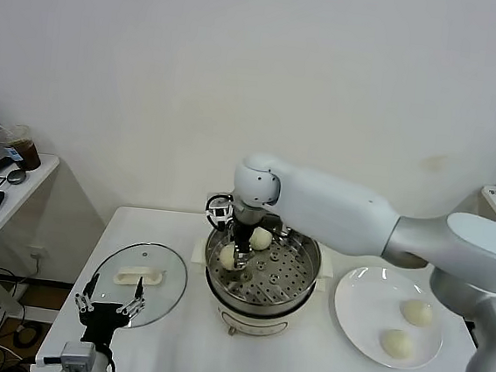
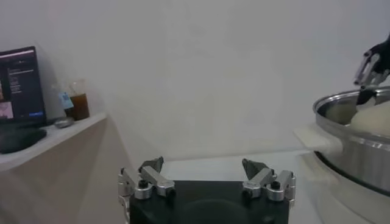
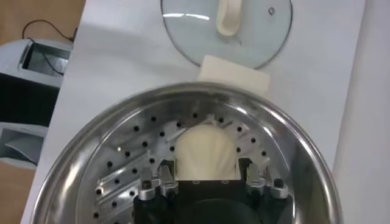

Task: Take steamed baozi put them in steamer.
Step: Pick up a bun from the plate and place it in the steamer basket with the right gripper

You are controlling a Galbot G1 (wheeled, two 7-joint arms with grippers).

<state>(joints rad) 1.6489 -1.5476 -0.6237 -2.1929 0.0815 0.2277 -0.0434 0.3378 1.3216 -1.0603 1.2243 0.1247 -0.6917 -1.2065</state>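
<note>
The steamer (image 1: 295, 289) stands mid-table; its perforated tray shows in the right wrist view (image 3: 122, 164). My right gripper (image 1: 239, 257) reaches down into its left side and is shut on a cream-white baozi (image 3: 206, 149), which rests low on the tray (image 1: 226, 256). A second baozi (image 1: 261, 238) lies at the back of the tray. Two more baozi (image 1: 418, 312) (image 1: 396, 343) lie on the white plate (image 1: 355, 311) to the right. My left gripper (image 1: 114, 303) is open and empty, parked at the front left (image 2: 208, 176).
The glass lid (image 1: 158, 296) with its white handle lies left of the steamer, just beyond my left gripper, and shows in the right wrist view (image 3: 183, 24). A side table (image 1: 19, 190) with a drink and a mouse stands far left. The wall is close behind.
</note>
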